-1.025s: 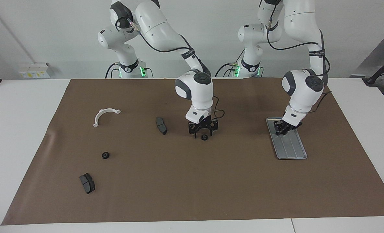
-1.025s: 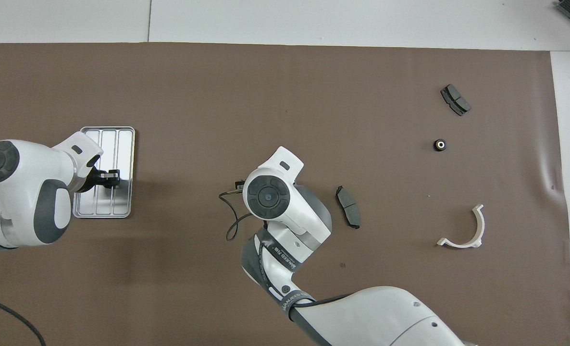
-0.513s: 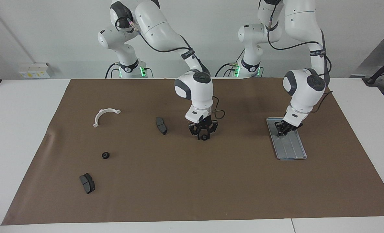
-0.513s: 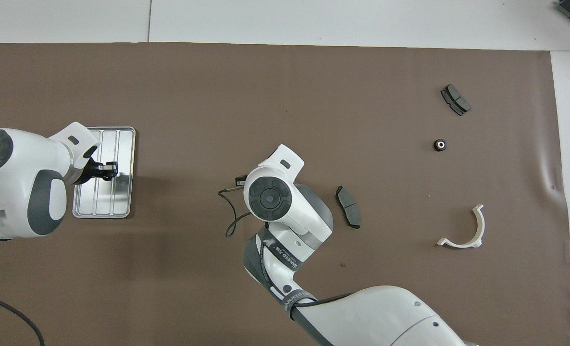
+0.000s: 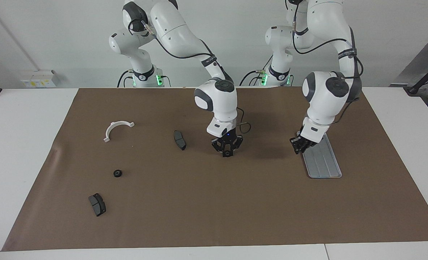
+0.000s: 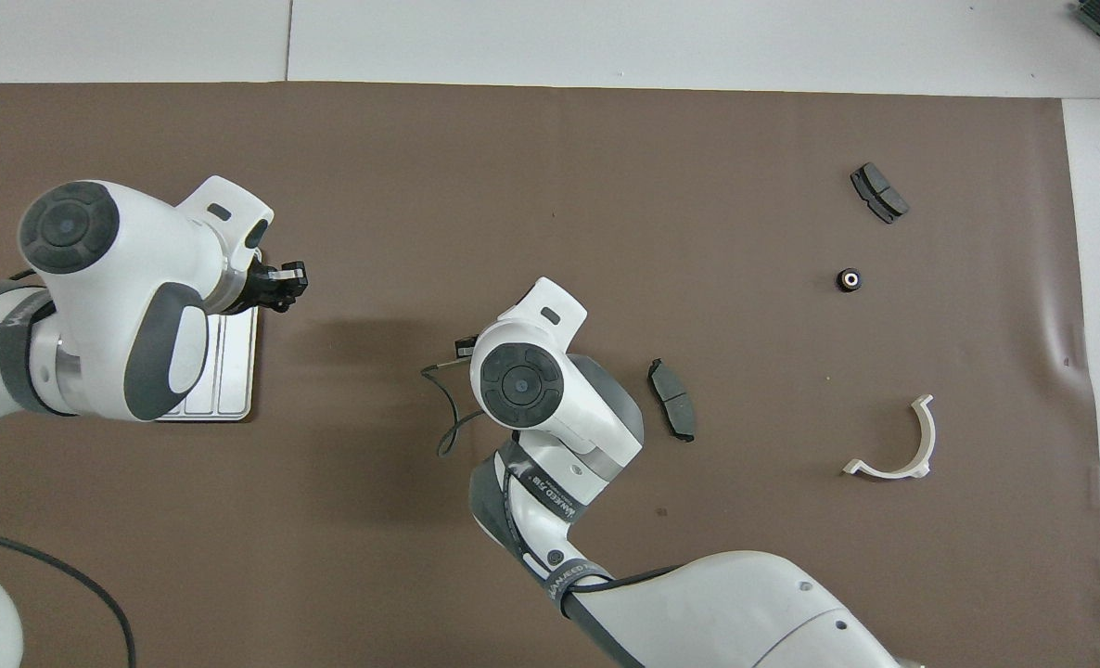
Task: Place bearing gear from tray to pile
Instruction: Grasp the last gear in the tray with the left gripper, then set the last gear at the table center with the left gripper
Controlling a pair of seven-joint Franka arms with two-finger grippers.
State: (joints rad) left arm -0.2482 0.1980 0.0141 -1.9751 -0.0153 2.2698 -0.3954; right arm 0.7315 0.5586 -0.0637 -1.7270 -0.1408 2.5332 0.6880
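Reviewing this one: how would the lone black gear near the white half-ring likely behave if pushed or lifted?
The gear lies flat, hole up, so a push would probably slide it, not roll it; tipped on edge, its round rim may roll. It looks solid, so likely stiff. Being small, it probably needs a well-centred claw.

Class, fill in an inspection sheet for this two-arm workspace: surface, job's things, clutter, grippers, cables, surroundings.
Surface: brown mat on white table.
Job's things: metal tray, nothing seen in its visible part; one black gear on the mat, another gear in the right gripper.
Clutter: two brake pads; white curved bracket.
Grippers: right gripper shut on a gear at mid-mat; left gripper raised at the tray's edge.
Cables: black cable at the right wrist.
Surroundings: white wall.
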